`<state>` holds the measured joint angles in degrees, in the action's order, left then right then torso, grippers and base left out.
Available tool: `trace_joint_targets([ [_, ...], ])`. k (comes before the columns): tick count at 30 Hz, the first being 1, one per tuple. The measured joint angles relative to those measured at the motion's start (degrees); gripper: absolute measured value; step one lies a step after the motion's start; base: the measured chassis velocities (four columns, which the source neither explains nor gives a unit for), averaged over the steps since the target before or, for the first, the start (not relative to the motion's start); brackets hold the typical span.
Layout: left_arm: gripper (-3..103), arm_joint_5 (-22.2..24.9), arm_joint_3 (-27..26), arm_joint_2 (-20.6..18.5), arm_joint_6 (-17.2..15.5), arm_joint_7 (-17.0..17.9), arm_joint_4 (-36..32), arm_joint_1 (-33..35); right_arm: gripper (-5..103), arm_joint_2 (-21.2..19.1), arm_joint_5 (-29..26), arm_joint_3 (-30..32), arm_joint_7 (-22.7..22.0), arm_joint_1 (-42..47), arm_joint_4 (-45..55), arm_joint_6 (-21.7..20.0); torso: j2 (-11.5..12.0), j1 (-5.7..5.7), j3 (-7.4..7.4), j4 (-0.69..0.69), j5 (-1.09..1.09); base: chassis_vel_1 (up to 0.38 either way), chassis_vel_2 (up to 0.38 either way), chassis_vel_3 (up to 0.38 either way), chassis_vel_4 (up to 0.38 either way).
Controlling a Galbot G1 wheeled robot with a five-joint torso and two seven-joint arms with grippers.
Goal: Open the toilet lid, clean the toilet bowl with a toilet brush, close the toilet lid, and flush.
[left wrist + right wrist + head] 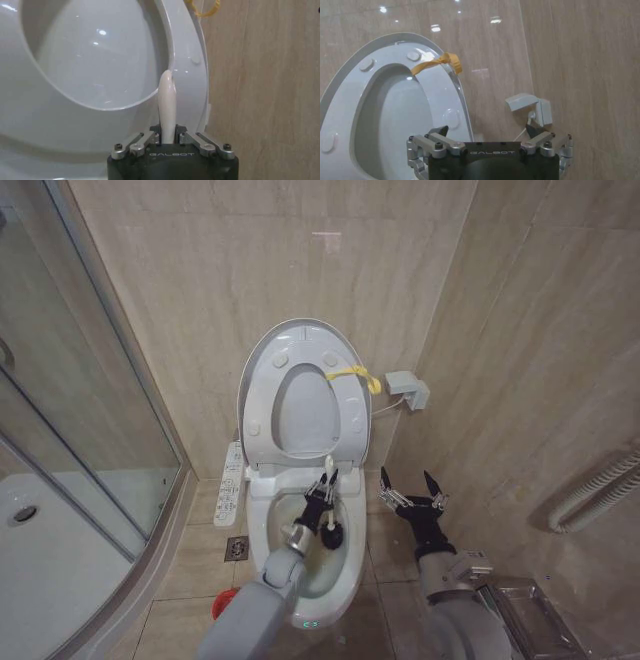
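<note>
The toilet lid (300,345) stands upright against the far tiled wall (200,260), with the white seat ring (262,395) raised flat against it, and a yellow loop tag (355,375) hangs at the right edge of the raised pair. Below them the toilet bowl (268,515) lies open, with its white button panel arm (230,483) running along its left side. The left gripper (320,505) reaches over the middle of the bowl, its fingers clenched on the pale handle of the toilet brush (329,532); the handle rises out of the fingers toward the raised seat, and the dark bristle head hangs just below the gripper, inside the bowl near its right wall. In the left wrist view the same handle (167,108) stands straight up between the fingers (137,144), with the seat ring and lid close behind it. The right gripper (412,490) hovers to the right of the bowl, apart from it, its fingers spread wide and grasping nothing. A small white box (408,390) is fixed on the right wall near the lid. A red cup holder (222,607) sits on the floor at the near left of the bowl, partly hidden by the left arm, and a floor drain (237,548) lies just beyond it. A glass shower enclosure (70,430) fills the left side of the scene.
</note>
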<state>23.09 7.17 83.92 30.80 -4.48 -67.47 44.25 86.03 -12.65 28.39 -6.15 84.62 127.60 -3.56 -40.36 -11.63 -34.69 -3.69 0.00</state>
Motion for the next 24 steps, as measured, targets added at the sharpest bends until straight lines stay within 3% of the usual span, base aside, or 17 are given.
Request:
trace_joint_targets([
  [9, 18, -1.79, 0.38, -1.23, 0.23, -0.75, 0.05, 3.40, 100, 0.00, 0.00, 0.00, 0.01, 0.00, 0.00, 0.00, 0.00, 0.00, 0.00, 0.03, 0.00, 0.000, 0.000, 0.000, 0.000],
  [24, 18, -5.09, -4.49, -11.46, 0.25, -2.16, -11.26, 15.81, 100, 0.00, 0.00, 0.00, 0.00, 0.00, 0.00, 0.00, 0.00, 0.00, 0.01, 0.02, 0.00, 0.000, 0.000, 0.000, 0.000],
])
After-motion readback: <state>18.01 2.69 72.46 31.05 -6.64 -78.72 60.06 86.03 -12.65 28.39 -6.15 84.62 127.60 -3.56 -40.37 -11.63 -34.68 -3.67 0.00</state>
